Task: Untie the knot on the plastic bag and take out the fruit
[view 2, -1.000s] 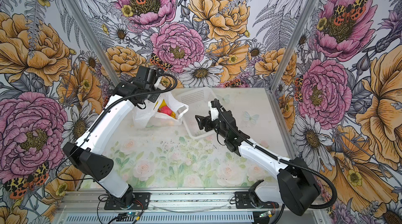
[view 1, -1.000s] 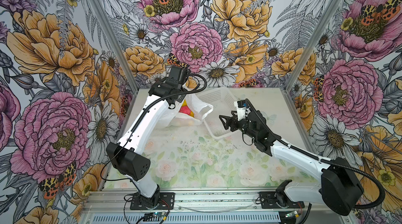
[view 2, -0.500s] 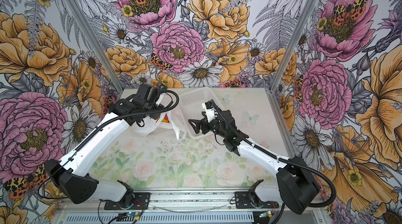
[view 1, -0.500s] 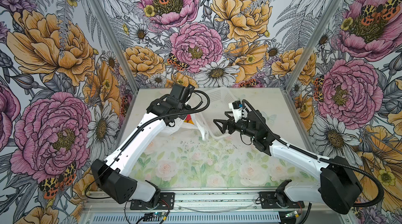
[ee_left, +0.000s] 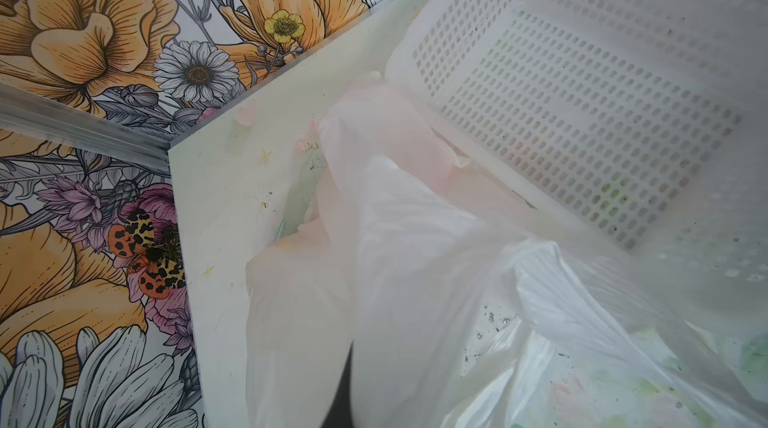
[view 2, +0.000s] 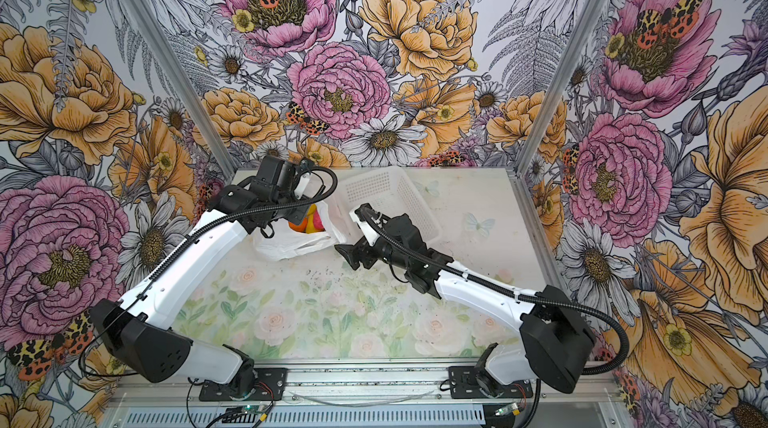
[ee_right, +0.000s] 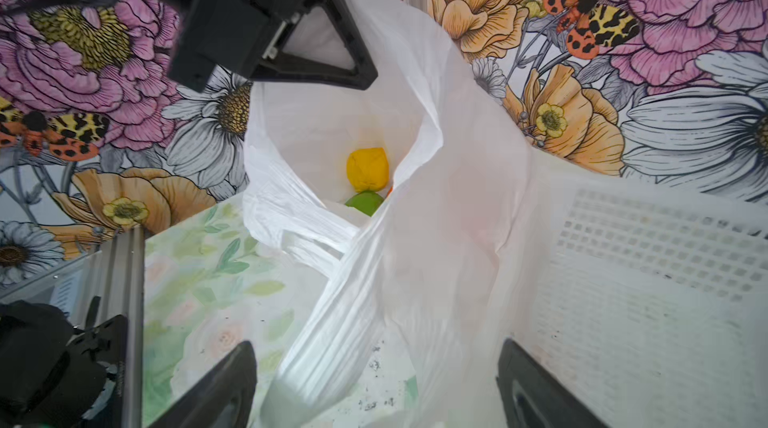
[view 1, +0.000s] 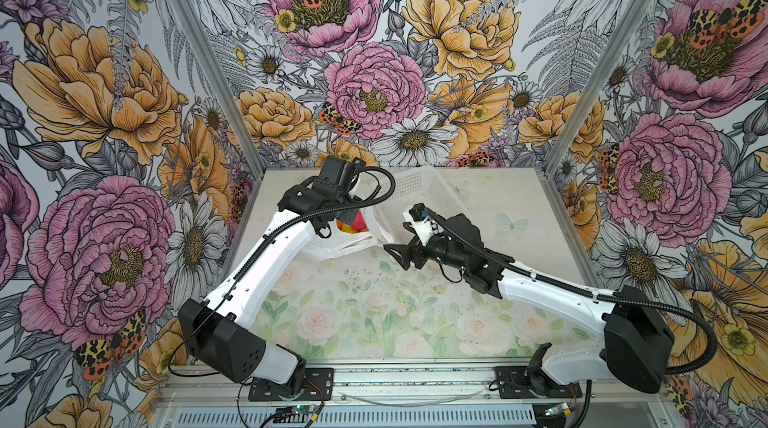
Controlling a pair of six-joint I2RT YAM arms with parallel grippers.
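Note:
The plastic bag (view 1: 345, 244) lies at the back left of the table with its mouth held open. My left gripper (view 1: 330, 222) is shut on the bag's upper edge (ee_right: 374, 23) and holds it up; in the left wrist view the plastic (ee_left: 415, 280) covers the jaws. Fruit (view 1: 353, 224) shows in the mouth in the right wrist view: a yellow one (ee_right: 368, 168) above a green one (ee_right: 365, 202). My right gripper (ee_right: 374, 388) stands open just right of the bag, with a handle strip (ee_right: 332, 338) lying loose between its fingers (ee_right: 216, 388). The knot is out of view.
A white lattice basket (view 1: 419, 193) stands upright right behind the bag and the right gripper, close to both. The enclosure's walls and metal posts (view 1: 208, 56) stand close behind the left arm. Bare table (view 1: 374, 314) stretches towards the front.
The left gripper has come down and forward with the bag. The right gripper has moved left to the bag, so a handle strip now lies between its jaws.

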